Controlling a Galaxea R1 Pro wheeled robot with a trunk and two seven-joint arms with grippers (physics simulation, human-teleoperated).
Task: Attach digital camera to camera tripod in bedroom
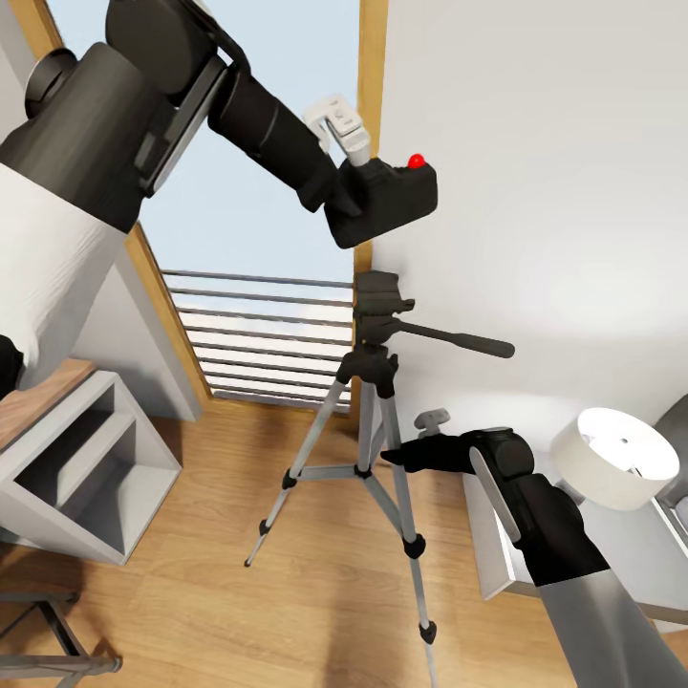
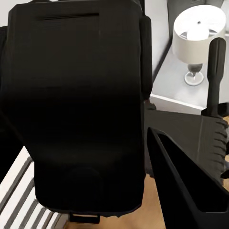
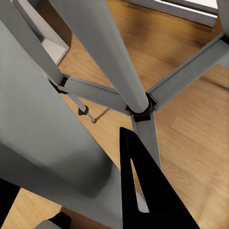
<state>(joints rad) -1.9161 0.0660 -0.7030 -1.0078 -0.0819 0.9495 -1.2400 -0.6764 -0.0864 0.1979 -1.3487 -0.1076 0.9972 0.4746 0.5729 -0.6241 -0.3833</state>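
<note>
Grey shelf (image 1: pixel 86 459): low open unit on the wood floor (image 1: pixel 239 612), well to the left of the tripod, left of the window (image 1: pixel 258 239).
Left hand (image 1: pixel 355 191): raised above the tripod, fingers closed on the camera.
Camera (image 1: pixel 387 196): black box with a red button on top, held in the air just above the tripod's head, not touching it; in the left wrist view its dark body (image 2: pixel 76 109) blocks most of the sight.
Tripod (image 1: pixel 368 449): stands upright on the floor by the window frame, three silver legs spread, black head (image 1: pixel 380 304) bare, long handle pointing right.
Right hand (image 1: pixel 406 457): low beside the tripod's right-hand leg, which passes between its fingers (image 3: pixel 143 191); whether it grips or merely brackets the leg I cannot tell.
Lamp (image 1: pixel 616 459): white shade on the white counter (image 1: pixel 497 564), right of the tripod.
Step in hand: bringing the camera over the head.
Next move: likely move the camera left and slightly up, then lower it, its base level and centred on the head plate.
</note>
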